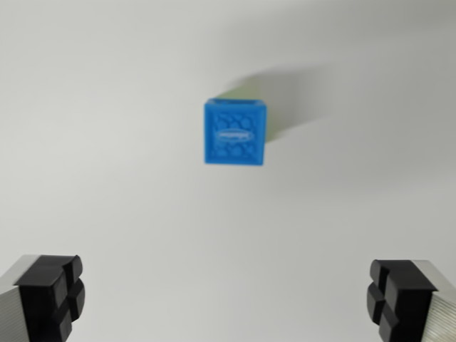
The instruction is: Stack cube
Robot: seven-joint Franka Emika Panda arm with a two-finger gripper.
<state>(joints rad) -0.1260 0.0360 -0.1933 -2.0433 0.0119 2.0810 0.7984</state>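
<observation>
Wrist view: I've got one cube [236,134] sitting on the counter [107,178], slightly right of centre and in the upper half of the frame. A second block [246,92] shows just behind its top edge, touching it; whether it's beneath or behind I can't tell. The hand [226,299] is at the bottom of the frame, fingers [50,292] in the left and right corners, spread wide, well apart from the cube, nothing between them.
</observation>
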